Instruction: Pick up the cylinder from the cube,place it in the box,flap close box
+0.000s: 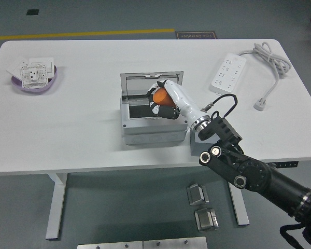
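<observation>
My right hand point(158, 99) is shut on the orange cylinder point(159, 96) and holds it over the open cavity of the grey box point(153, 127). The box's clear lid point(151, 83) stands open at the back. The dark grey cube point(201, 141) sits just right of the box, mostly hidden behind my right forearm point(184, 106). The left hand is out of view.
A white power strip point(228, 73) with its cable point(269, 62) lies at the back right. A purple bowl point(35, 83) holding white socket plates sits at the far left. The table's near edge point(93, 168) runs just in front of the box.
</observation>
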Motion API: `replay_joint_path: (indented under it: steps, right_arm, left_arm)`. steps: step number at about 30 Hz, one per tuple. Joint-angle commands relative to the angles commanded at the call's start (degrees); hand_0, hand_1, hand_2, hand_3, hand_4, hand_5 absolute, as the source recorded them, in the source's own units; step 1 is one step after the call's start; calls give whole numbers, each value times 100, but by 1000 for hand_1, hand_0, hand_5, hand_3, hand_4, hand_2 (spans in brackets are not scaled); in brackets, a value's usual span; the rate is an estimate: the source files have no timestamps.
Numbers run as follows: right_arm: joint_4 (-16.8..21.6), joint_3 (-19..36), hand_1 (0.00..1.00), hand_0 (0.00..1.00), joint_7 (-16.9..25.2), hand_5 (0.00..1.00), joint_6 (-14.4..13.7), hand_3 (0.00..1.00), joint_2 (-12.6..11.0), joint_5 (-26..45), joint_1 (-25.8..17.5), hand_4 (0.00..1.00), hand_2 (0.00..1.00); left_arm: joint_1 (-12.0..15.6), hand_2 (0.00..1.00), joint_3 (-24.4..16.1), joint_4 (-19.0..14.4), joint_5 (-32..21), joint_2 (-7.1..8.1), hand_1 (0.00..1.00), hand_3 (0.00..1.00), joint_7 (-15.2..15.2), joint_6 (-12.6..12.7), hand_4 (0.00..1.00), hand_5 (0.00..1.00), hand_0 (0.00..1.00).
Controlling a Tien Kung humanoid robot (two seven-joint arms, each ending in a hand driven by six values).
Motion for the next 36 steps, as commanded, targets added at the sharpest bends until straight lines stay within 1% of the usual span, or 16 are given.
replay_joint_path:
  steps: [3,5,8,11,17,18,23,24,29,30,35,36]
  right_arm:
    - [-255,-284,171,346,-281,2,162,231,76,-329,355,2,230]
    - [-429,-446,171,346,-368,2,247,231,116,-409,558,2,230]
    - [-690,-672,171,342,-389,2,338,230,165,-370,797,2,230]
    - [-891,-826,171,342,-323,2,439,230,198,-249,936,2,230]
    - [-1046,-981,172,339,-173,2,611,229,277,-147,1038,2,230]
    - [-1051,-998,247,393,-161,2,625,309,296,-160,1049,2,333]
    - [-1048,-1098,247,393,-156,2,712,309,379,-317,1099,2,333]
    - [-1044,-1117,532,584,-165,103,730,702,387,-349,1106,385,597]
    - [-1023,-1163,532,584,-235,103,824,702,408,-595,1126,385,597]
    - [-1020,-1160,608,628,-246,274,838,815,407,-642,1124,827,662]
    - [-1018,-1152,608,628,-250,274,858,815,382,-740,1102,827,662]
    - [-1017,-1148,655,701,-249,406,857,858,375,-748,1097,974,687]
  left_arm:
    - [-5,551,23,0,-7,12,585,599,7,-5,506,17,635]
    - [-9,551,33,0,-5,21,585,599,10,-7,506,17,635]
    - [-22,551,73,0,-30,37,586,600,13,-8,508,19,635]
    - [-38,551,135,0,-71,50,586,600,16,-8,508,19,635]
    - [-54,551,159,0,-75,49,587,600,29,-14,510,21,635]
    - [-57,551,161,0,-72,49,587,599,31,-15,512,22,635]
    - [-88,551,243,0,-125,50,587,599,33,-16,512,22,635]
    - [-93,552,262,0,-137,51,589,601,32,-17,514,25,635]
    - [-109,552,371,0,-212,52,589,601,30,-21,514,25,635]
    - [-111,550,387,0,-224,51,589,600,29,-21,515,25,634]
    - [-122,550,468,0,-279,51,589,600,27,-24,515,25,634]
    - [-122,550,476,0,-285,49,588,599,28,-24,515,26,634]
